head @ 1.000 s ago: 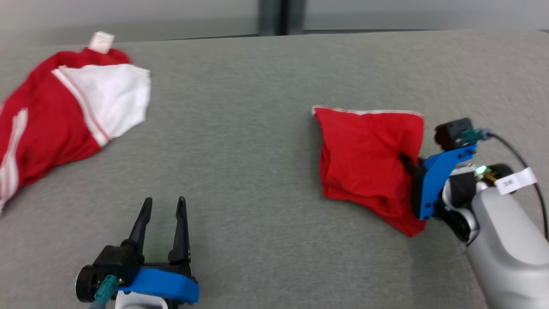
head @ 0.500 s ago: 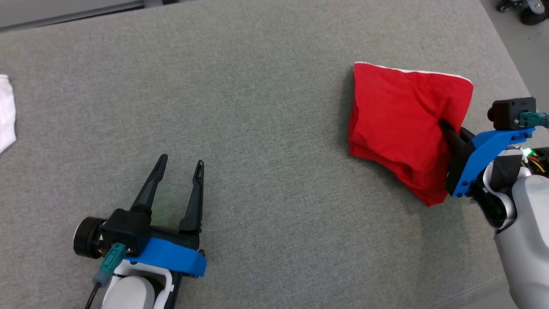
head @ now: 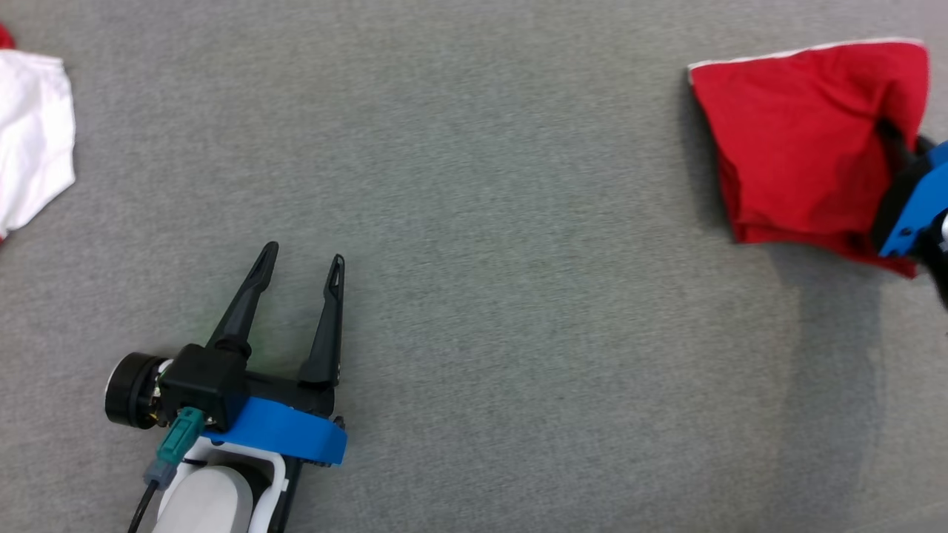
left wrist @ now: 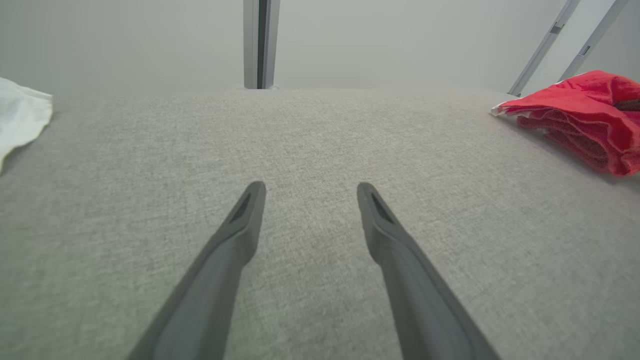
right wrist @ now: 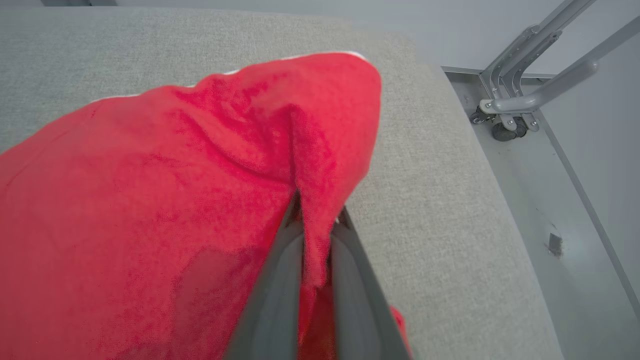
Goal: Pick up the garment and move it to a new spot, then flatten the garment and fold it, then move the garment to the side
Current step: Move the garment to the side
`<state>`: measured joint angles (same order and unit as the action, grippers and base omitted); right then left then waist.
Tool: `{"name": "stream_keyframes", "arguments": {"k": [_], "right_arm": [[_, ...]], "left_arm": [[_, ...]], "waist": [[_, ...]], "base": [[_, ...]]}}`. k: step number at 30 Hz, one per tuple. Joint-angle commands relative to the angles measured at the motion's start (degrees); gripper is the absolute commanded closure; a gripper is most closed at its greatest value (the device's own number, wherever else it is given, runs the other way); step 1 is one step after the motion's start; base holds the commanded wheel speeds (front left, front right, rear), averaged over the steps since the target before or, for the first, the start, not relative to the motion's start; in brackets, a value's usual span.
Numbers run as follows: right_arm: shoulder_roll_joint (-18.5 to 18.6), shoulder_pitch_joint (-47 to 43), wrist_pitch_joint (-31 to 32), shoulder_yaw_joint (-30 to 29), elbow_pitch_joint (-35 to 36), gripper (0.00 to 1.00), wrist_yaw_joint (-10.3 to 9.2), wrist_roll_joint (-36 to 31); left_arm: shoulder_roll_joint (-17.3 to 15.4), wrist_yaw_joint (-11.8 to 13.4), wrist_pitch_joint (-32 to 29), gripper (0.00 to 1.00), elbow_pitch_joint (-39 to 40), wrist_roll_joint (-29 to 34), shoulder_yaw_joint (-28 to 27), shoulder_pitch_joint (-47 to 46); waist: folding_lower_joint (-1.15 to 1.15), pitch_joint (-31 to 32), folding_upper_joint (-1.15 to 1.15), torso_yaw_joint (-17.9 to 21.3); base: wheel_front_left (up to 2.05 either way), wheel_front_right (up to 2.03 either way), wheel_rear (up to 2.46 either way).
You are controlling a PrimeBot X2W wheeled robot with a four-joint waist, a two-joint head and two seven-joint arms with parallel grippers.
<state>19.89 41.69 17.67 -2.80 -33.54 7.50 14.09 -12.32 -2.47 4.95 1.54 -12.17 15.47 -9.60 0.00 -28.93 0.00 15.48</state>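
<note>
The folded red garment [head: 800, 141] with a thin white hem lies at the upper right of the grey padded table [head: 518, 296]. My right gripper [head: 892, 141] reaches in from the right edge, shut on a raised fold of the garment. The right wrist view shows that fold of the garment [right wrist: 175, 175] pinched between the fingers of the right gripper [right wrist: 317, 215]. My left gripper [head: 304, 255] stands open and holds nothing, low over the table at the lower left, far from the garment. Past the spread fingers of the left gripper [left wrist: 311, 190], the garment [left wrist: 575, 115] shows at the far right.
A white and red cloth [head: 33, 141] lies at the table's left edge, and the same cloth [left wrist: 20, 115] is seen from the left wrist. The table's right edge [right wrist: 480, 165] runs just beside the garment, with a metal frame on a caster [right wrist: 505, 130] on the floor beyond.
The head camera has swung down and closer, so the whole picture has shifted. My right gripper stays shut on the garment's fold, and the left gripper stays open.
</note>
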Motion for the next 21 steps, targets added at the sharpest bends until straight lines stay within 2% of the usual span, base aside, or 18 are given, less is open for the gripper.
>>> {"name": "stream_keyframes", "arguments": {"k": [1, 7, 8, 9, 10, 15, 21], "right_arm": [[1.3, 2.2, 0.5, -0.8, -0.6, 1.00, -0.01, -0.8], [5.1, 5.5, 2.0, -3.6, -3.0, 1.00, -0.01, -3.9], [5.4, 5.8, 2.0, -4.0, -3.3, 0.92, -0.01, -4.3], [5.6, 6.1, 1.6, -4.6, -3.6, 0.52, -0.01, -4.9], [5.7, 6.5, 1.0, -4.8, -3.6, 0.00, -0.01, -5.6], [4.0, 7.2, -3.1, -5.8, -3.6, 0.00, -0.01, -7.5], [0.9, 6.5, -6.9, -3.9, -3.4, 0.00, -0.01, -7.7]], "left_arm": [[-0.3, 0.3, 0.0, 0.00, 0.4, 0.0, -0.1, -0.6], [-0.2, 0.5, 0.6, 0.00, 0.4, -0.3, 0.2, -0.6], [-0.2, 0.6, 0.6, 0.00, 0.3, -0.3, 0.2, -0.6], [-0.2, 0.7, 0.6, 0.00, 0.3, -0.3, 0.3, -0.6], [-0.2, 0.7, 0.6, 0.00, 0.2, -0.4, 0.3, -0.6], [-0.2, 1.0, 1.1, 0.00, -0.3, -0.7, 0.4, -0.8], [0.1, 0.9, 1.8, 0.00, -1.6, -1.5, 0.3, -0.8]], "waist": [[0.00, -1.7, 0.00, -2.3], [0.00, -2.6, 0.00, -5.2], [0.00, -2.7, 0.00, -5.4], [0.00, -2.7, 0.00, -5.6], [0.00, -2.7, 0.00, -5.7], [0.00, -2.5, 0.00, -5.3], [0.00, -0.4, 0.00, -4.2]], "base": [[0.00, 0.00, 0.00], [0.00, 0.00, 0.00], [0.00, 0.00, 0.00], [0.00, 0.00, 0.00], [0.00, 0.00, 0.00], [0.00, 0.00, 0.00], [0.00, 0.00, 0.00]]}}
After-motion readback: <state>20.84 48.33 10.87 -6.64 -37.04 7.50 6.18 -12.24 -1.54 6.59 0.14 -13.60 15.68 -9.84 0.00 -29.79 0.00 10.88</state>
